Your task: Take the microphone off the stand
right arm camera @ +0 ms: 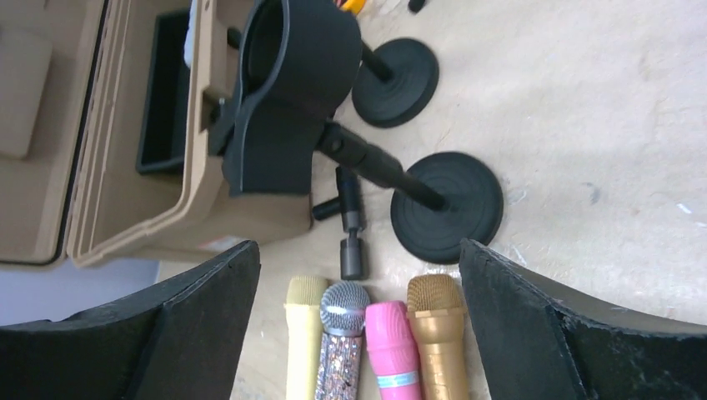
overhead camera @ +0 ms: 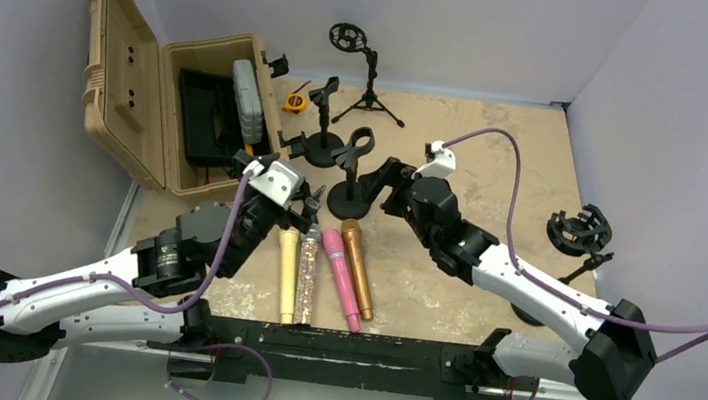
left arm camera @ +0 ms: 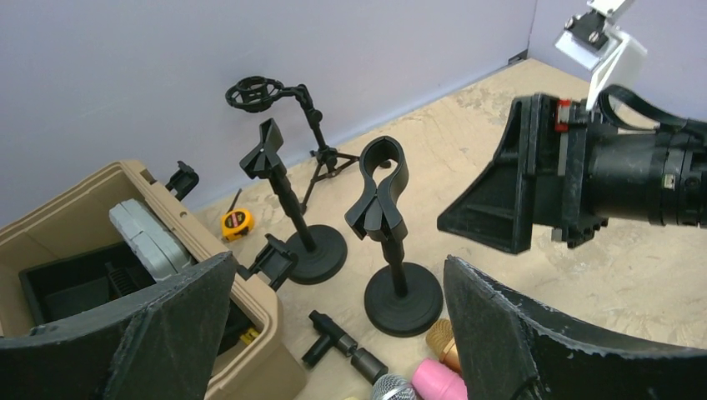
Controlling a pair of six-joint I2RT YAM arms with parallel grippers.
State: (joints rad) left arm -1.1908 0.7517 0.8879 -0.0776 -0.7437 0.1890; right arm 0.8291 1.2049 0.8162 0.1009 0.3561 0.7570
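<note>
The black desk stand (overhead camera: 348,199) carries an empty clip (left arm camera: 382,179) on its short post; the same clip (right arm camera: 288,100) fills the upper right wrist view. Several microphones lie side by side in front of the stand's base: yellow (right arm camera: 304,333), glitter silver (right arm camera: 340,333), pink (right arm camera: 392,342) and gold (right arm camera: 438,329). My right gripper (right arm camera: 358,246) hovers open over their heads, just right of the stand, with nothing between its fingers. My left gripper (left arm camera: 338,262) is open and empty too, left of the stand (left arm camera: 403,300), near the case corner.
An open tan case (overhead camera: 169,109) stands at the back left. A second clip stand (overhead camera: 321,141), a tripod with a shock mount (overhead camera: 368,86) and a yellow tape measure (overhead camera: 294,103) sit behind. A small black adapter (right arm camera: 350,225) lies by the microphone heads. Another shock mount (overhead camera: 580,234) stands at the right.
</note>
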